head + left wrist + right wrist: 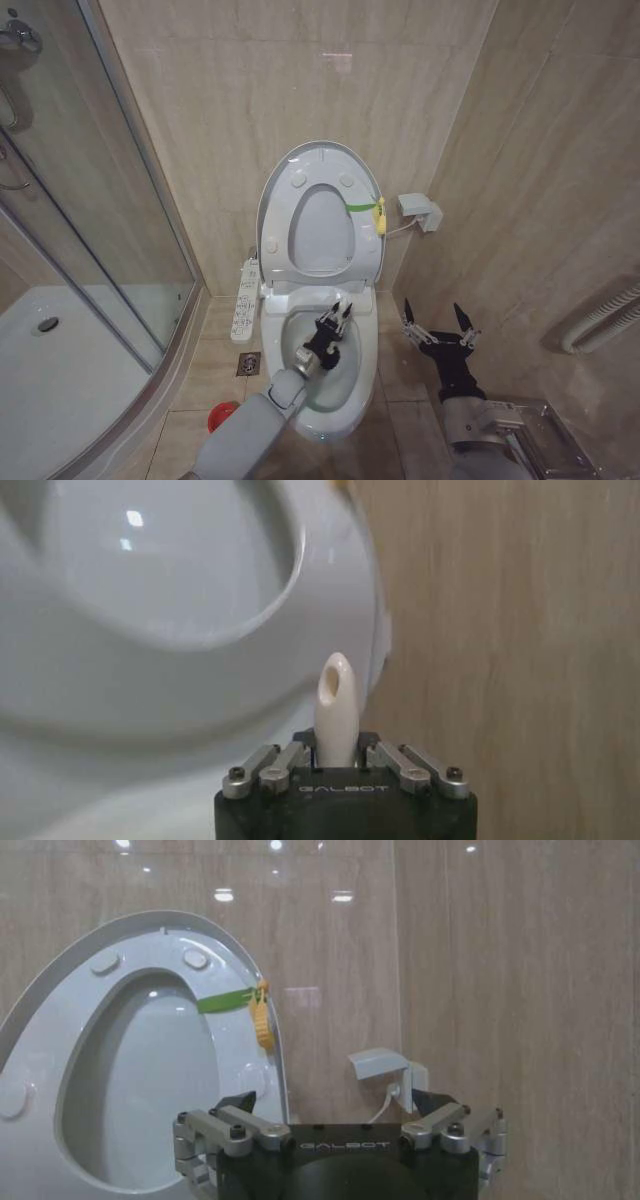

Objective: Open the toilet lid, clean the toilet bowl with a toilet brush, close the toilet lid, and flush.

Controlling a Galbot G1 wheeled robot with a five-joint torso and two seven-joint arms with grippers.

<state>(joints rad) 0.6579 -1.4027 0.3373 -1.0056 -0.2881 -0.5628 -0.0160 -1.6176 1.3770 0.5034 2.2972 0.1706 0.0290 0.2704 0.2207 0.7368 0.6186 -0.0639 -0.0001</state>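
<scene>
- While the toilet lid point(322, 180) stands raised against the tiled wall behind the toilet bowl point(352, 395), with the ring seat point(277, 232) lifted flat against it, the left gripper point(335, 322) hangs directly over the bowl's open basin, reaching in from the bowl's front edge.
- That left gripper is clenched on the toilet brush point(335, 705): in the left wrist view the white handle rises between the closed fingers point(270, 769), its hollow tip pointing toward the raised seat. The bristle head shows beside the gripper, but whether it touches the basin cannot be told.
- Nothing but the gripper and the brush is discernible inside the bowl; its bottom is covered by the arm.
- Just beside the bowl, on its right side, the right gripper point(440, 327) hovers above the floor with its fingers spread wide, holding nothing and well apart from the lid.
- On the floor left of the bowl's front sits a red cup point(222, 416), apart from the bowl; what it contains cannot be made out.
- A yellow and green tag point(262, 1016) hangs at the lid's right edge.
</scene>
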